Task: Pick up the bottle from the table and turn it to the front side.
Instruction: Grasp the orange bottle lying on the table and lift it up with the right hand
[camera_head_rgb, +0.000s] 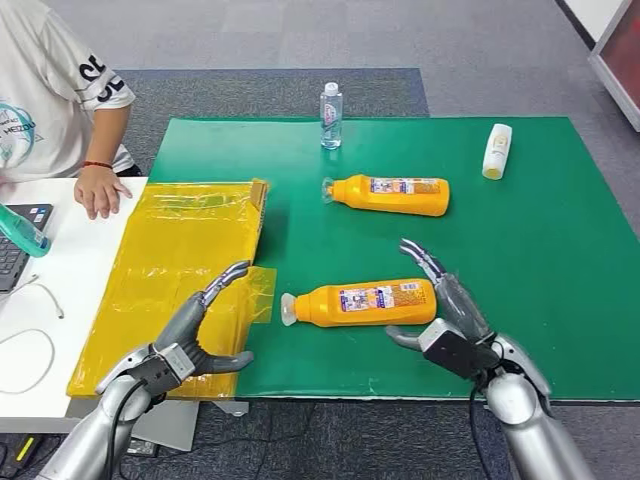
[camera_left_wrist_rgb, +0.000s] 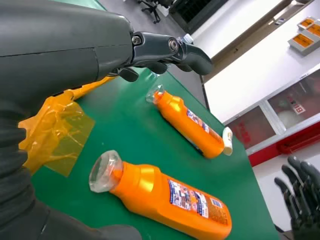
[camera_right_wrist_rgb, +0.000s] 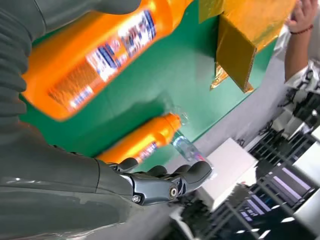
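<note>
Two orange bottles with clear caps lie on their sides on the green mat (camera_head_rgb: 543, 260). The near bottle (camera_head_rgb: 364, 302) (camera_left_wrist_rgb: 166, 195) (camera_right_wrist_rgb: 94, 55) lies label up, cap pointing left. The far bottle (camera_head_rgb: 392, 195) (camera_left_wrist_rgb: 188, 122) (camera_right_wrist_rgb: 141, 142) lies behind it. My right hand (camera_head_rgb: 445, 310) hovers open just beside the near bottle's base end, fingers spread, thumb toward the mat's front edge, touching nothing. My left hand (camera_head_rgb: 198, 335) is open over the yellow sheet (camera_head_rgb: 177, 270), left of the near bottle's cap.
A small clear water bottle (camera_head_rgb: 330, 115) stands at the mat's far edge. A white bottle (camera_head_rgb: 496, 151) lies at the back right. A person sits at the white table (camera_head_rgb: 45, 300) on the left, one hand (camera_head_rgb: 100, 188) resting on it near a laptop (camera_head_rgb: 15, 245).
</note>
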